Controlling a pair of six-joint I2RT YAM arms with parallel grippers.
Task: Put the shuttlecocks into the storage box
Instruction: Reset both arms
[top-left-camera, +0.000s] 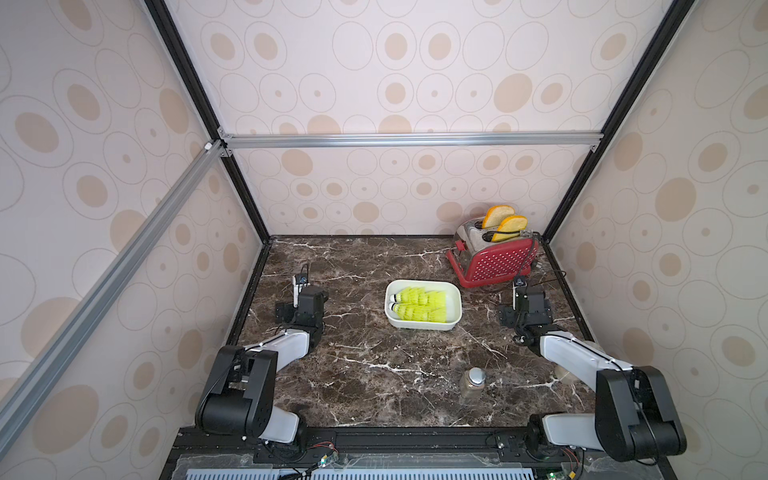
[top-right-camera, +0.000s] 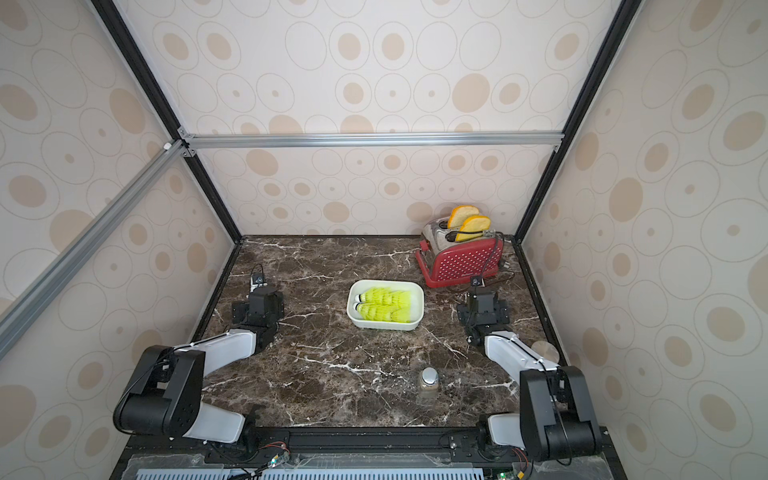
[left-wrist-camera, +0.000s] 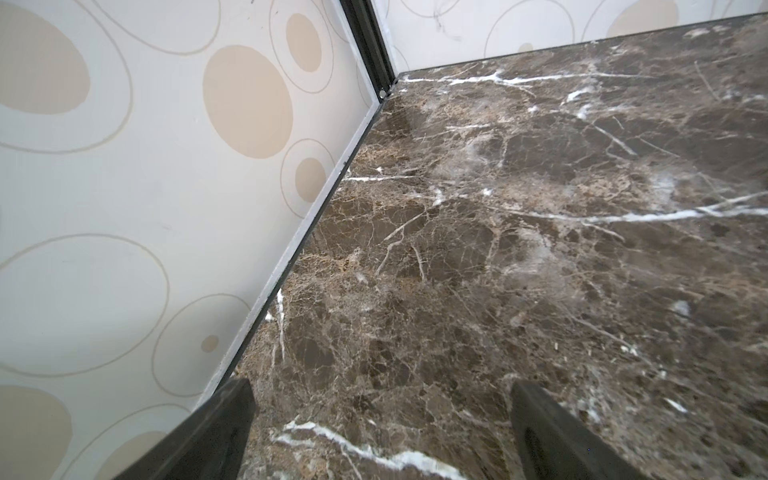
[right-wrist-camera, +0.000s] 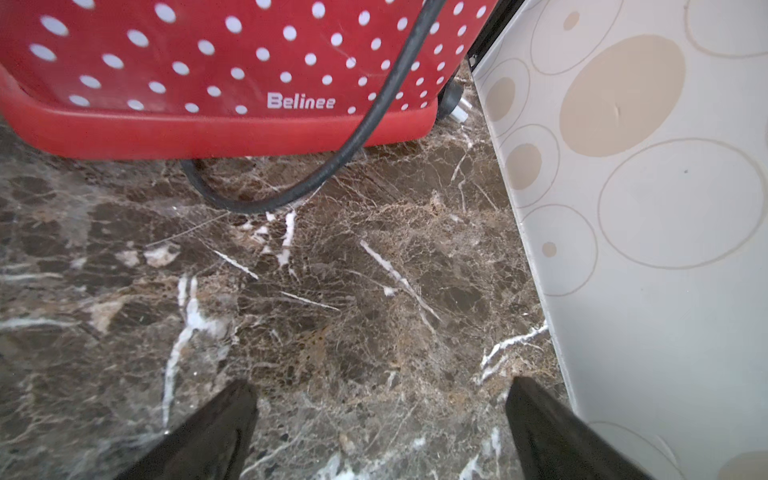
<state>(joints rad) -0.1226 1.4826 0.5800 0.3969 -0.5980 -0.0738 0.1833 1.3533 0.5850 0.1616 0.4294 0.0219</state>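
Note:
Several neon yellow-green shuttlecocks (top-left-camera: 419, 305) (top-right-camera: 384, 305) lie stacked on their sides inside the white storage box (top-left-camera: 424, 326) (top-right-camera: 384, 326), white tips toward the left, in both top views. The box sits mid-table. My left gripper (top-left-camera: 305, 293) (left-wrist-camera: 382, 386) rests well left of the box beside the left wall, open, with only bare marble between its fingers. On the other side, my right gripper (top-left-camera: 525, 297) (right-wrist-camera: 380, 386) is right of the box, in front of the toaster, also open and empty. Neither wrist view shows the box or the shuttlecocks.
A red dotted toaster (top-left-camera: 494, 262) (right-wrist-camera: 216, 75) with two bread slices stands at the back right, its black cord (right-wrist-camera: 365, 124) trailing on the marble. A small clear jar with a silver lid (top-left-camera: 473, 382) stands near the front. Side walls lie close to both grippers.

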